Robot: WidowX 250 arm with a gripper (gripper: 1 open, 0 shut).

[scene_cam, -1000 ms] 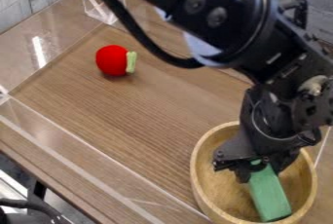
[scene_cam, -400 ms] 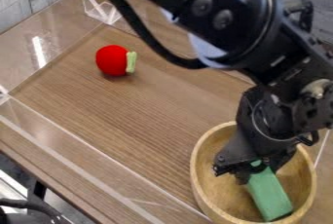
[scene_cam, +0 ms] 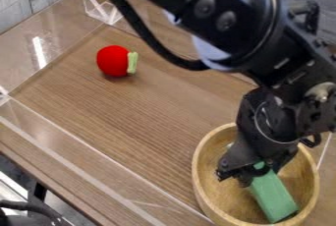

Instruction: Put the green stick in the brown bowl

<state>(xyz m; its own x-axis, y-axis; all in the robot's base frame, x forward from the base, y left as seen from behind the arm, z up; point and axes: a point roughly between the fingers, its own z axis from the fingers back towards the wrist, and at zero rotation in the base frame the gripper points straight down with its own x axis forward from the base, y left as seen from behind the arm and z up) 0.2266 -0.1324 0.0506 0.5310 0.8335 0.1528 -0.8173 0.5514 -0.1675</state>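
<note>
- Robot arm: dark, jointed, entering from the top edge and reaching down the right side of the view to the bowl.
- Gripper: black, pointing down over the upper part of the bowl; jaws drawn narrow, closed on the near-hidden upper end of the green stick.
- Green stick: mint green, flat, elongated; lies within the outline of the brown bowl, lower end toward the bottom of the view. Upper end is partly covered by the gripper. Whether its underside touches the bowl floor, cannot tell.
- Brown bowl: round, light brown wood, thick rim; sits at the lower right, its upper right part hidden behind the gripper.
- Red ball: on the table, toward the upper left, well apart from the bowl. A small pale green piece shows at its right side.
- Table: brown wood grain, pale line running along its left part.
- Clear container: transparent, angular, near the top edge, left of the arm; contents cannot be made out.
</note>
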